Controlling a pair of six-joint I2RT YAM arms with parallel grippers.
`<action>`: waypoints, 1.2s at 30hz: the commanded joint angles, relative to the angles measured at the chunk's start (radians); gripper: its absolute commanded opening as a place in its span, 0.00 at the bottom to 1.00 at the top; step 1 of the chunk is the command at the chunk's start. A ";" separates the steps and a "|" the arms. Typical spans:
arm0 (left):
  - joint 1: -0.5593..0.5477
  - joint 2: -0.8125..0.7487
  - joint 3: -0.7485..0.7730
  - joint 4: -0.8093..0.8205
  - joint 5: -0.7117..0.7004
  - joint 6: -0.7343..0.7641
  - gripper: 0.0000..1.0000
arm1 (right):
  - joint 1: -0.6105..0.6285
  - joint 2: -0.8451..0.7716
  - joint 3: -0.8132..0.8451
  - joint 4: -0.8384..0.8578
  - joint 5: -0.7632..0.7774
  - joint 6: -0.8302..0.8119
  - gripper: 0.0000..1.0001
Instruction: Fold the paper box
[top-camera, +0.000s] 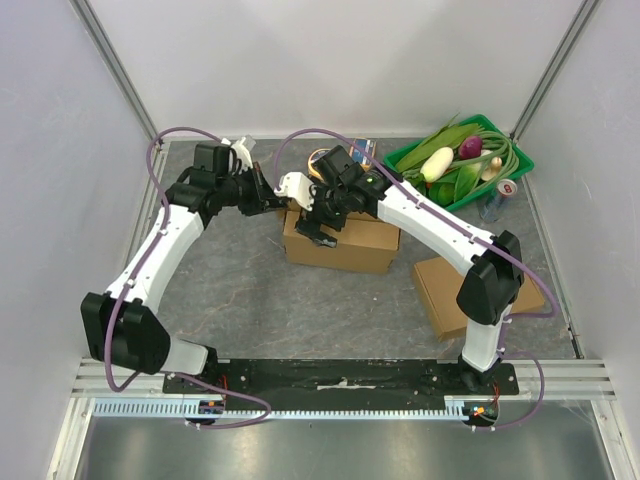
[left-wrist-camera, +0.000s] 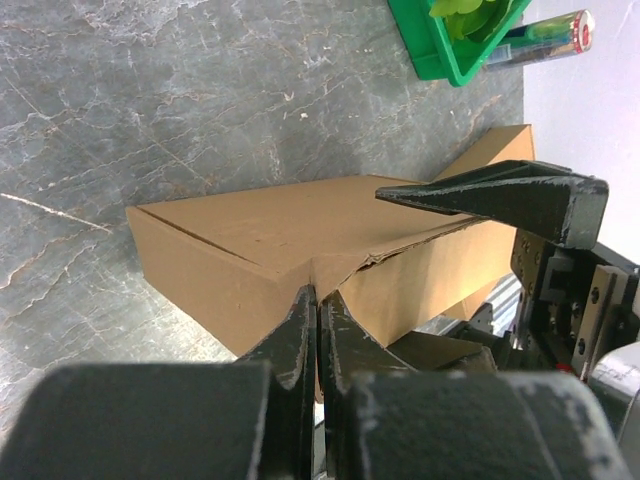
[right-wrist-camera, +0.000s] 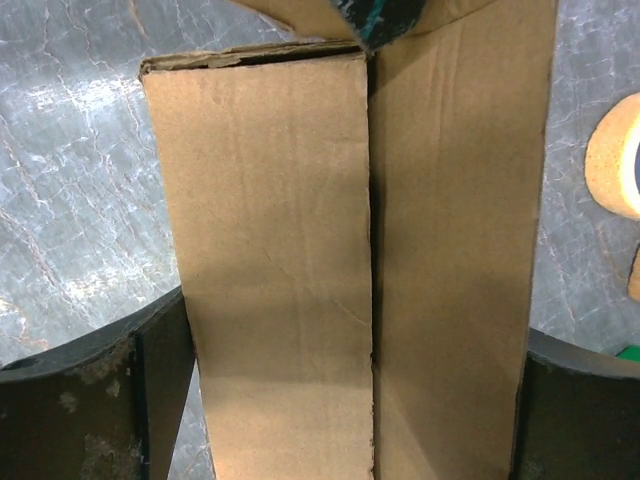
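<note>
Cardboard like this we judge light and fairly stiff across its panels but weak along the creases, so the paper box (top-camera: 340, 245) would likely slide on the smooth, stone-patterned desk (top-camera: 230, 290) if pushed from one side only. We would brace one wall while pressing the other. We would also take hold at flap edges near a crease, not mid-panel, where it might buckle. The surface looks dry and matt, which should give fair grip, though a hard pinch could crush a corner.

The box sits near the middle of the desk under both wrists, and it is long, low and plain brown. In the right wrist view two top flaps lie flat and meet along a narrow dark seam (right-wrist-camera: 371, 250) running down its length. In the left wrist view one flap edge near the corner is ragged and slightly lifted.

The left gripper (left-wrist-camera: 318, 298) has its jaws clenched together, with the tips at that lifted edge. We cannot tell whether any cardboard is nipped between them. The right gripper (right-wrist-camera: 357, 320) has its jaws released and spread wide, one on each side of the box, and we cannot tell whether they touch its walls.

Another piece of cardboard (top-camera: 440, 290) lies well apart to the right, and a green basket (top-camera: 398, 160) of vegetables sits at the far right.
</note>
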 joint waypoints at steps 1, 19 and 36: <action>0.040 0.002 0.158 0.131 0.267 -0.028 0.02 | 0.001 0.083 -0.065 -0.049 0.000 0.003 0.94; 0.056 -0.113 -0.127 0.106 0.183 0.039 0.02 | -0.100 -0.075 0.067 0.035 0.085 0.532 0.98; 0.046 -0.174 -0.222 0.149 0.210 0.025 0.02 | -0.123 -0.069 0.124 0.062 0.011 0.450 0.98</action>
